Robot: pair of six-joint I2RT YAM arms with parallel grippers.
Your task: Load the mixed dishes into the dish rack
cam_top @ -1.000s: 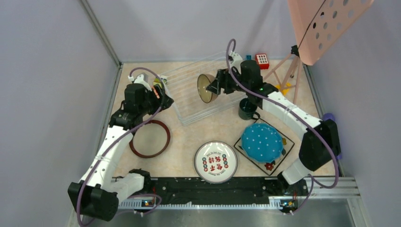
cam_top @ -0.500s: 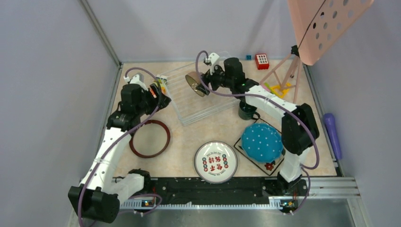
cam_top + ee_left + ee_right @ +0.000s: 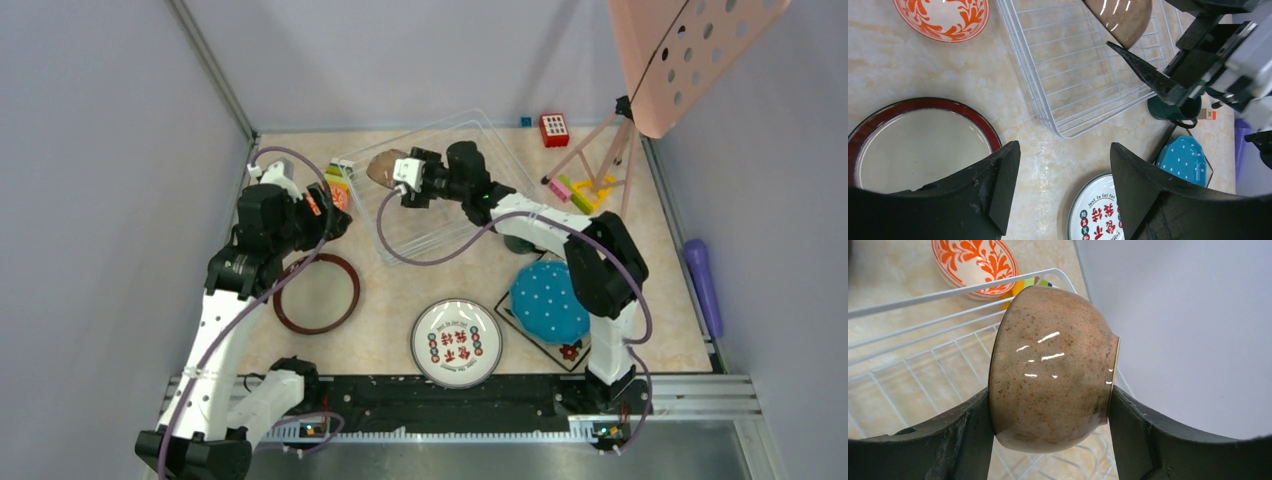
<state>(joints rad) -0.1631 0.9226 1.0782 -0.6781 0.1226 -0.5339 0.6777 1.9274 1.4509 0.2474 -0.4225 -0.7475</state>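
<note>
My right gripper [image 3: 1049, 395] is shut on the brown bowl [image 3: 1050, 365] and holds it on its side above the far left corner of the white wire dish rack [image 3: 425, 238]. The bowl also shows in the top view [image 3: 384, 167]. My left gripper [image 3: 1063, 185] is open and empty, above the table left of the rack. The orange-and-white bowl [image 3: 943, 17] sits by the rack's left corner. The red-rimmed plate [image 3: 317, 292], the white plate with red characters [image 3: 456, 342] and the blue dotted plate [image 3: 553, 300] on the black square plate [image 3: 577, 351] lie in front. The green mug [image 3: 1173, 107] stands right of the rack.
A red keypad toy [image 3: 554, 128] and colourful blocks [image 3: 580, 187] lie at the back right under a pink perforated board on a stand [image 3: 680, 50]. A purple object [image 3: 703, 270] lies by the right wall. Grey walls close in the left, back and right.
My right gripper has carried the brown bowl leftward over the rack to its far left corner. My left arm has drawn back a little to the left.
</note>
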